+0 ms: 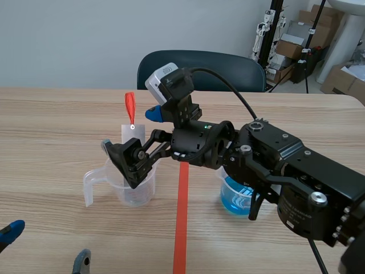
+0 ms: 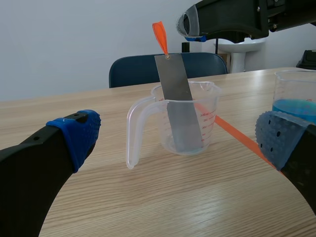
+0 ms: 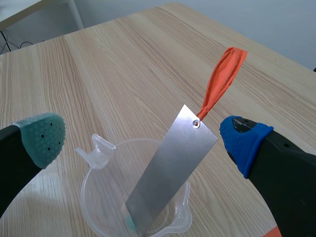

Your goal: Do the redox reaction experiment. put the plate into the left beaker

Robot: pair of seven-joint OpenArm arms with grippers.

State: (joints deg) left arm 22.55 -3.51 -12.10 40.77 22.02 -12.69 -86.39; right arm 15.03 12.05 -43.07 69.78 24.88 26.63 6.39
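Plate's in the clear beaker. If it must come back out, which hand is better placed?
Probably right. The right hand is open over the beaker, astride the plate; the left hand sits open, low, short of the beaker.

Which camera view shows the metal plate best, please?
The left wrist view: the metal plate stands unobstructed, full length, leaning inside the clear beaker. The right wrist view looks down on it, foreshortened. The scene view shows only its top, behind the right gripper.

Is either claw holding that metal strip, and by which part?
Nothing is held. The left claw and the right claw are both open. The plate stands leaning in the beaker, untouched.
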